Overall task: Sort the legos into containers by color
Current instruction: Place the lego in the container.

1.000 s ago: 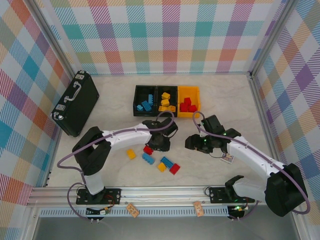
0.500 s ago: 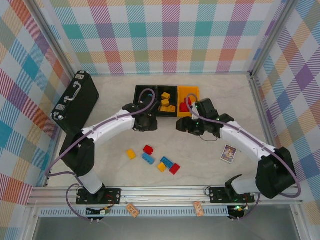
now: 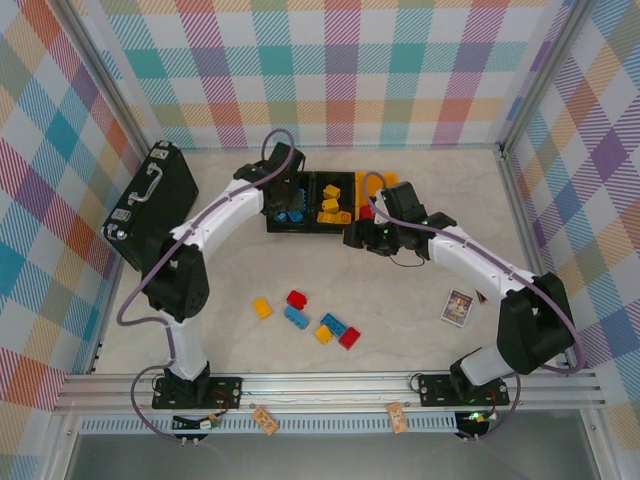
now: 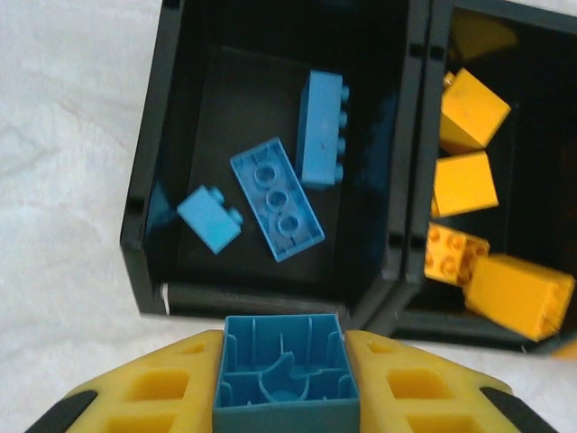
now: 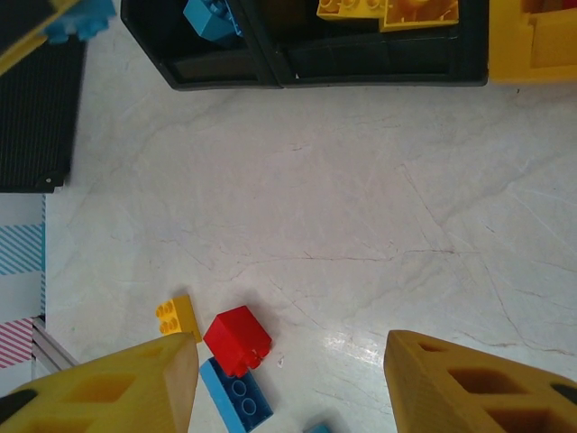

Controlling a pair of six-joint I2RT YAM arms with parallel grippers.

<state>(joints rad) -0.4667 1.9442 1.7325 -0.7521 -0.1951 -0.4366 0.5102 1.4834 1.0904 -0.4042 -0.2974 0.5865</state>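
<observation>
left gripper: its yellow fingers are clamped on the two sides of a blue brick, hollow underside facing the wrist camera. the brick hangs just above the near wall of the left black bin, not touching it. inside that bin lie three blue legos, one flat and hollow underside up, one on its side, one small. the middle black bin, joined to it by a shared wall, holds yellow-orange legos.

right gripper: its fingers stand well apart with nothing between them, above bare table in front of the bins. below it lie a red brick, a small yellow brick and a flat blue brick, close together.

from the top camera, the left gripper is over the left bin and the right gripper sits just in front of the yellow-orange bin. six loose bricks lie scattered on the table nearer the arm bases. a black briefcase lies at the far left, a printed card at the right.
</observation>
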